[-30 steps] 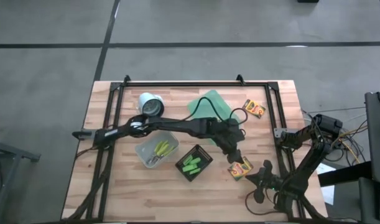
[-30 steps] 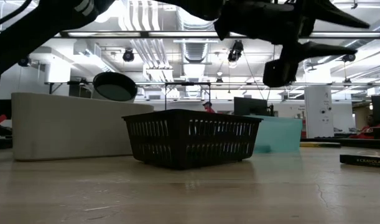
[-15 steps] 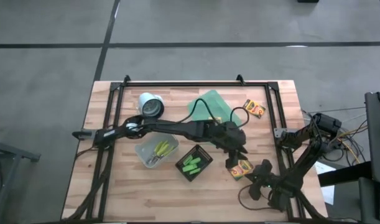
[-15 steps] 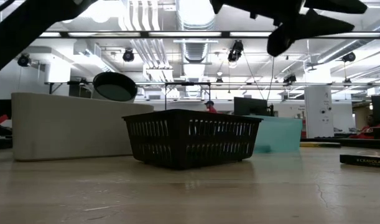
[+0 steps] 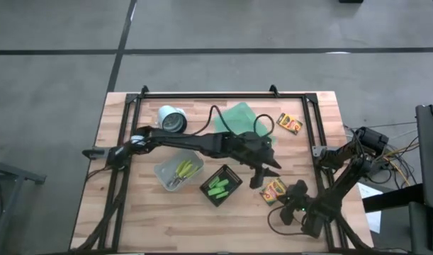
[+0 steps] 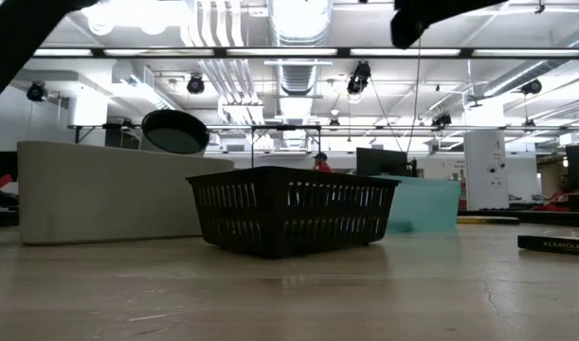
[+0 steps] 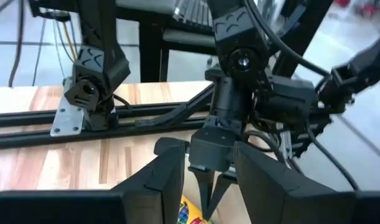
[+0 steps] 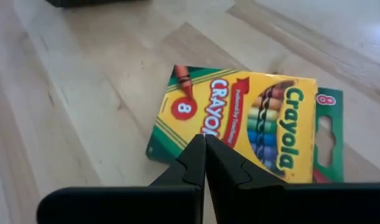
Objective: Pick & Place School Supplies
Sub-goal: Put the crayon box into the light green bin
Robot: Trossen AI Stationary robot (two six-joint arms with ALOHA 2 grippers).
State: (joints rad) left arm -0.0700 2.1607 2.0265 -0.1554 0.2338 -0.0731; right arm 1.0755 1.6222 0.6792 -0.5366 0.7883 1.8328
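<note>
A yellow-and-green crayon box [image 5: 275, 190] lies flat on the table near its right front. My right gripper [image 5: 294, 198] is shut, and its tips stand at the box's edge [image 8: 205, 140]. My left gripper [image 5: 262, 173] hangs open above the table just left of that box, with nothing between its fingers. A second crayon box [image 5: 289, 123] lies at the far right. Green markers sit in the black basket [image 5: 220, 185]. Scissors with yellow-green handles lie in the clear bin [image 5: 178, 172]. My right gripper points its shut fingertips [image 7: 206, 200] slanting down at the crayon box's edge [image 8: 177, 149] from the table's right. The box lies flat on the table. Whether the tips touch it, I cannot tell.
A translucent green tray [image 5: 239, 117] and a white cup [image 5: 173, 119] stand at the back. The black frame rails [image 5: 312, 134] run along the table's sides and far edge. In the low view the basket [image 6: 289, 213] stands mid-table and a crayon box [image 6: 554, 244] lies at the right edge.
My left gripper has gone up, leaving the top of the low view, and has rolled about its own axis. My right gripper has edged a little toward the crayon box. The box lies where it was.
</note>
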